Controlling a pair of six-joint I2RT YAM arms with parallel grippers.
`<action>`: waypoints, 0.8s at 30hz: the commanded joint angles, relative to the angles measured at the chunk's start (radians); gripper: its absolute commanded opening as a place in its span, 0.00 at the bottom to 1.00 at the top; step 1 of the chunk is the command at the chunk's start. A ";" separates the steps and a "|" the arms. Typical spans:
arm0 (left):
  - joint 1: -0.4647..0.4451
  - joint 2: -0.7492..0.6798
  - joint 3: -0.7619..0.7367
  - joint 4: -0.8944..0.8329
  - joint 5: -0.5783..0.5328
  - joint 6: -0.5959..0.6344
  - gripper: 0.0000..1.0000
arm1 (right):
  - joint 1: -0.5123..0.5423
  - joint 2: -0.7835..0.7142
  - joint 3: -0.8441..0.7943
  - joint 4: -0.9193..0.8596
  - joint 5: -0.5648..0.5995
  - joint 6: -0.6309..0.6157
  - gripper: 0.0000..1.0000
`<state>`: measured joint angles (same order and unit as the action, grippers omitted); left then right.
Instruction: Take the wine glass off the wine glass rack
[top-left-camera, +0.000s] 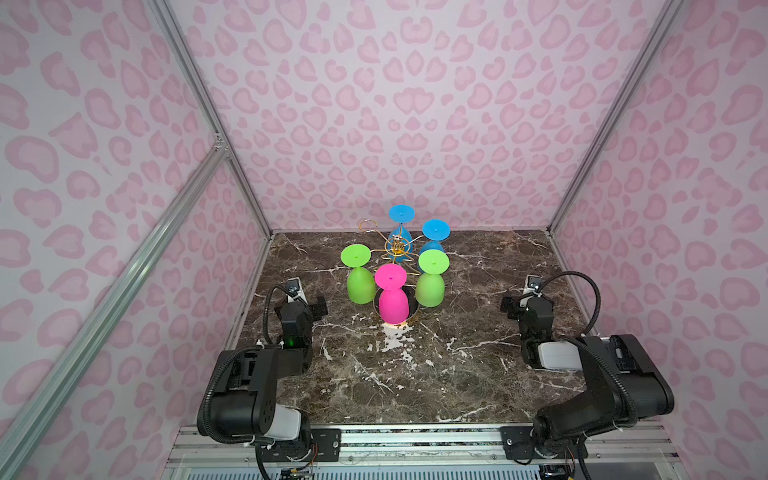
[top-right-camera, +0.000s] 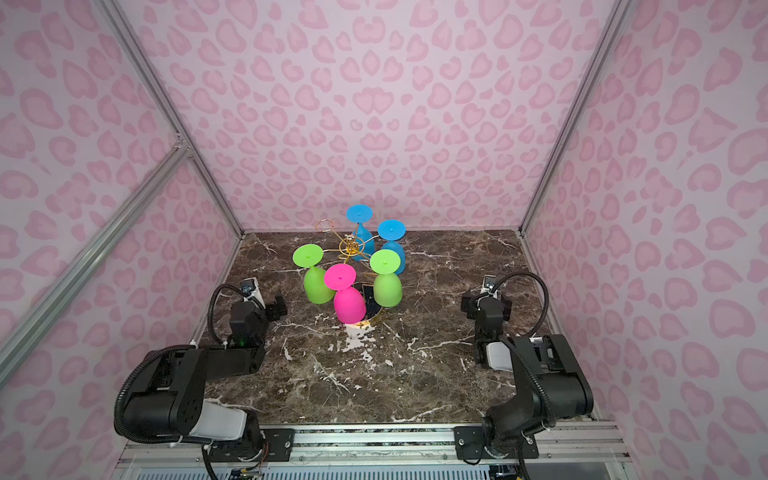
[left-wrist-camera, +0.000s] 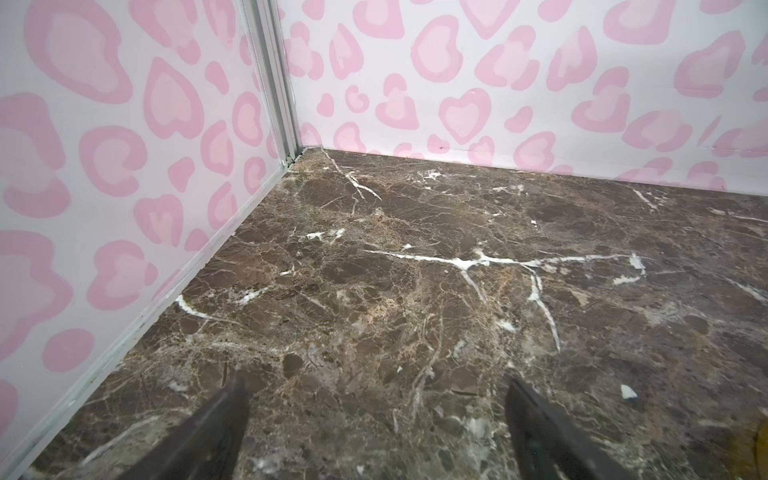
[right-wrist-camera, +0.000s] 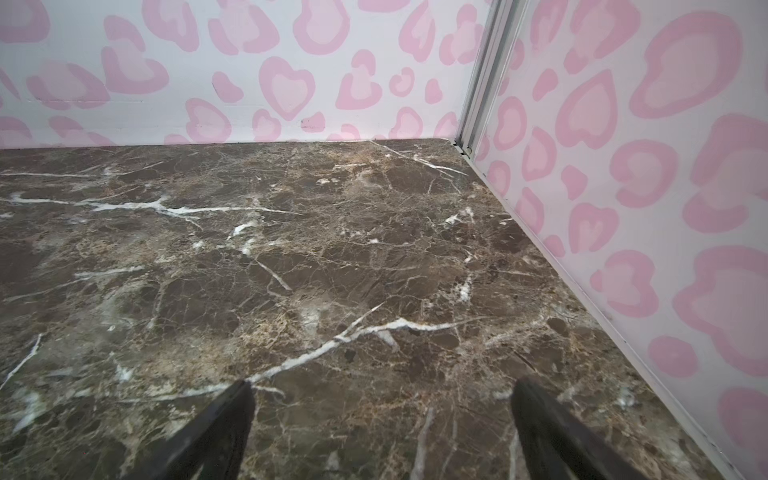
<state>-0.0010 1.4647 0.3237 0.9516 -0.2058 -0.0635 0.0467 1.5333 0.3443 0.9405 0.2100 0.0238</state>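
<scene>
The wine glass rack (top-left-camera: 397, 247) (top-right-camera: 351, 246), a thin gold wire stand, rises from a round black base (top-left-camera: 412, 308) at the middle back of the marble table. Several wine glasses hang upside down on its arms: a pink one (top-left-camera: 392, 305) (top-right-camera: 350, 305) nearest me, two green ones (top-left-camera: 360, 286) (top-left-camera: 430, 289) beside it, two blue ones (top-left-camera: 401, 235) (top-left-camera: 434, 243) behind. One wire loop (top-left-camera: 368, 226) is empty. My left gripper (top-left-camera: 309, 305) (left-wrist-camera: 374, 382) rests low, left of the rack, open over bare marble. My right gripper (top-left-camera: 517, 301) (right-wrist-camera: 382, 384) is open, far right. Neither wrist view shows the rack.
Pink-patterned walls with aluminium posts (top-left-camera: 245, 187) (top-left-camera: 582, 187) close the table (top-left-camera: 415, 374) on three sides. Each arm sits close to its side wall (left-wrist-camera: 124, 208) (right-wrist-camera: 623, 208). A metal rail (top-left-camera: 415, 440) runs along the front edge.
</scene>
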 joint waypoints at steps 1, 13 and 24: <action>-0.001 0.001 0.005 0.016 0.008 -0.009 0.97 | 0.001 0.003 0.003 0.013 0.017 0.008 0.98; 0.002 0.001 0.008 0.012 0.016 -0.010 0.97 | 0.000 0.003 0.004 0.011 0.017 0.008 0.98; 0.002 -0.003 0.005 0.016 0.017 -0.009 0.97 | 0.001 0.003 0.004 0.014 0.017 0.007 0.98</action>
<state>0.0006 1.4647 0.3237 0.9451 -0.1974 -0.0708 0.0460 1.5333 0.3443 0.9405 0.2100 0.0242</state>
